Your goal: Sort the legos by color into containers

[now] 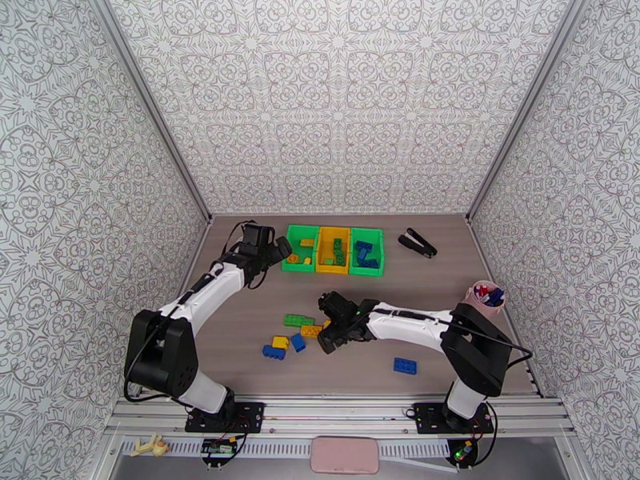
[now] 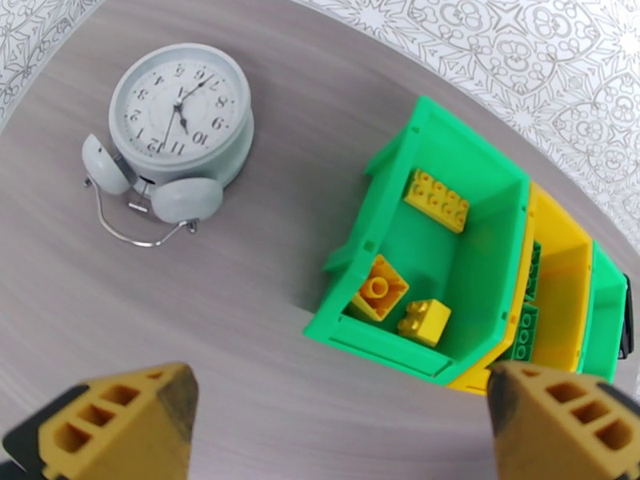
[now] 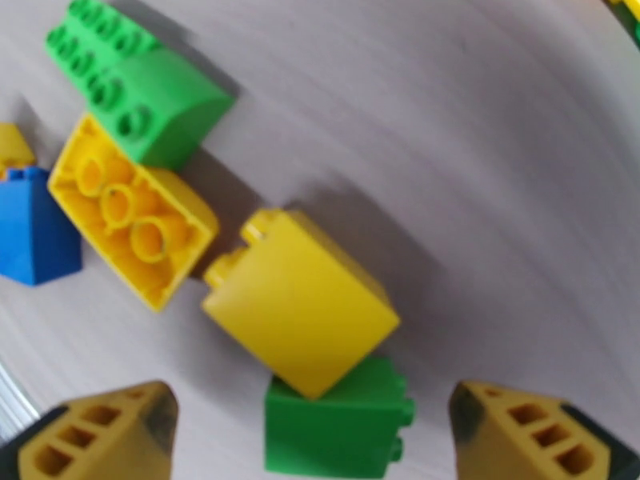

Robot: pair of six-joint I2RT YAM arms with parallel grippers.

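1. Left gripper [image 2: 336,434]: jaws spread wide with nothing between them. It hangs over the table just short of the left green open-top plastic bin [image 2: 384,350], which holds three yellow studded plastic bricks [image 2: 436,200].
2. Sorting scheme in use: the middle yellow plastic bin [image 2: 560,298] holds green bricks, and the right green plastic bin [image 1: 379,251] holds blue ones. Bin colour therefore does not match its contents.
3. Right gripper [image 3: 312,442]: released and empty. It is poised low over the mid-table cluster, jaws either side of a small green brick, with a chunky yellow brick [image 3: 300,310] just beyond it. The small green brick is judged to be the next pick.
4. Orientation: the chunky yellow brick lies on its side, studs pointing to the wrist view's upper left, and overlaps the small green brick [image 3: 336,430].
5. Neighbours: an upturned yellow brick [image 3: 132,222] lies hollow side up. A long green brick [image 3: 132,90] has its long axis roughly left-right across the table.
6. One blue brick [image 1: 405,365] lies well apart, nearer the right arm's base.
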